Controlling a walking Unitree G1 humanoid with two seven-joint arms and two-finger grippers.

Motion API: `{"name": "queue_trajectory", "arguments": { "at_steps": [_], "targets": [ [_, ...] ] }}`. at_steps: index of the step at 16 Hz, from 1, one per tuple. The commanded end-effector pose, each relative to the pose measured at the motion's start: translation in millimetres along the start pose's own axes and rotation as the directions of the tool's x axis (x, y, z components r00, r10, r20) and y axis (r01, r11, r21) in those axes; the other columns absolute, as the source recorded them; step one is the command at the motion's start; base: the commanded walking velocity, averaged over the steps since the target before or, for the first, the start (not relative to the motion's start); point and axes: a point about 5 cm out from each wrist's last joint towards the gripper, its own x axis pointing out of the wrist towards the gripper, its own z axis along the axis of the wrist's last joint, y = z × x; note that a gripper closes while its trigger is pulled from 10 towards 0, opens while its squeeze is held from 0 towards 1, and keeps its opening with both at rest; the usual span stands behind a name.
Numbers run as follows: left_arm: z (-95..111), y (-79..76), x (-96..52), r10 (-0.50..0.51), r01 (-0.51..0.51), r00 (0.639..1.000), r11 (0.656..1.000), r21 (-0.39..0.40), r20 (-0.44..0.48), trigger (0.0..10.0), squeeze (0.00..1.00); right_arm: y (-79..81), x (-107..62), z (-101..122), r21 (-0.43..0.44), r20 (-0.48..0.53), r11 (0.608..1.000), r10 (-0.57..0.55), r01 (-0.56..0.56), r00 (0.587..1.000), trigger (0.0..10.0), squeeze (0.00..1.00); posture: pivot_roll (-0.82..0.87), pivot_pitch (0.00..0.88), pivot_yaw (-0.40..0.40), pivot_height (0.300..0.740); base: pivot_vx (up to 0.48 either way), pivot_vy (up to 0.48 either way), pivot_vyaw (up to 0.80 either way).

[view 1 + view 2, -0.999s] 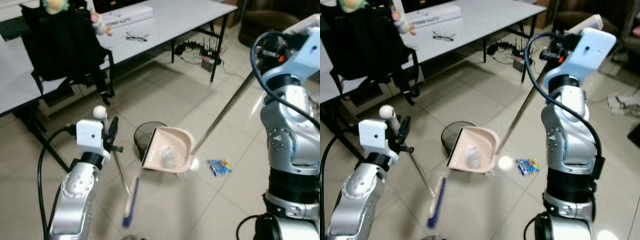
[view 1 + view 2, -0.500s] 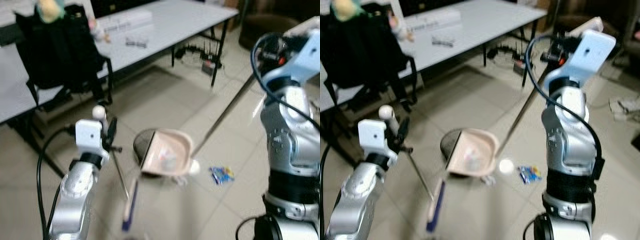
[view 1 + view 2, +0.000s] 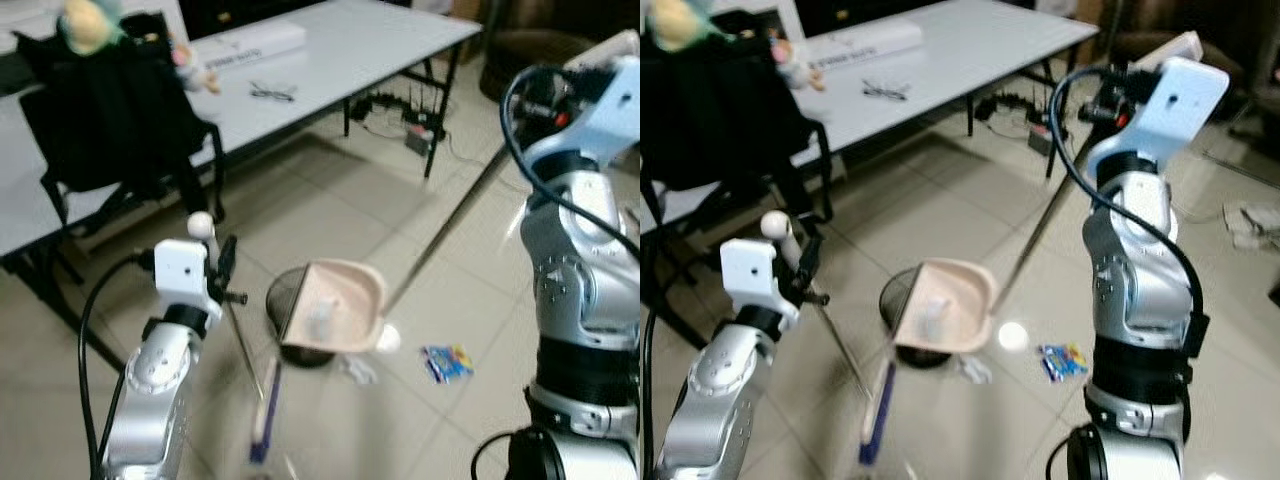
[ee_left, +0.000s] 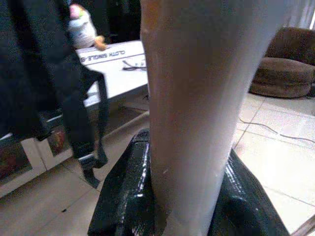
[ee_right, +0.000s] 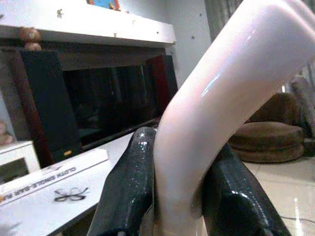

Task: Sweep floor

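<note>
left hand (image 4: 187, 206) grips broom handle (image 4: 192, 98) | right hand (image 5: 172, 206) grips dustpan handle (image 5: 211, 113) | dustpan (image 3: 335, 312) tilted over bin (image 3: 288, 296) | wrapper (image 3: 446, 362) on floor (image 3: 330, 200)

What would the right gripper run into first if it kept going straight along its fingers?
Nothing close; it points slightly upward, past the end of the long white table, where a white box and glasses lie. The right gripper is clamped on the pale dustpan handle; depth is unclear.

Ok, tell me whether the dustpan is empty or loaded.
Loaded: the dustpan is raised over the black bin with pale crumpled litter inside.
</note>
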Motion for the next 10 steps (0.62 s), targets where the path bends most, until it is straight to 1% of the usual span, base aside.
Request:
{"name": "queue_trajectory", "arguments": {
  "at_steps": [1, 3, 5, 9, 10],
  "targets": [
    [8, 6.3, 1.0, 0.015, -0.016, 0.999, 0.999, 0.033, 0.029, 10.0, 0.0, 9.4, 0.5, 9, 0.058, 0.042, 0.998, 0.033, -0.035, 0.999, 10.0, 0.0, -0.01, 0.037, 0.038, 0.74, 0.39, 0.0, 0.0],
    [8, 6.2, 0.9, 0.016, -0.017, 0.999, 0.999, 0.033, 0.028, 10.0, 0.0, 7.8, -0.2, 8, 0.053, 0.042, 0.998, 0.033, -0.035, 0.999, 10.0, 0.0, -0.01, 0.037, 0.037, 0.74, 0.39, 0.0, 0.0],
    [7, 5.7, 0.8, 0.015, -0.016, 1.0, 0.999, 0.033, 0.027, 10.0, 0.0, 6.9, -0.4, 6, 0.016, 0.046, 0.999, 0.04, -0.041, 0.998, 10.0, 0.0, -0.01, 0.036, 0.036, 0.74, 0.386, 0.0, 0.0],
    [8, 4.3, 0.1, 0.012, -0.013, 0.999, 0.999, 0.032, 0.03, 10.0, 0.0, 7.7, -1.8, -1, -0.008, 0.065, 0.999, 0.053, -0.053, 0.996, 10.0, 0.0, 0.0, 0.037, 0.033, 0.74, 0.379, 0.0, 0.0],
    [8, 4.0, -0.1, 0.011, -0.012, 1.0, 1.0, 0.029, 0.029, 10.0, 0.0, 7.6, -2.0, -2, -0.013, 0.069, 0.998, 0.057, -0.056, 0.996, 10.0, 0.0, 0.0, 0.037, 0.032, 0.74, 0.0, 0.0, 0.0]
  ]
}}
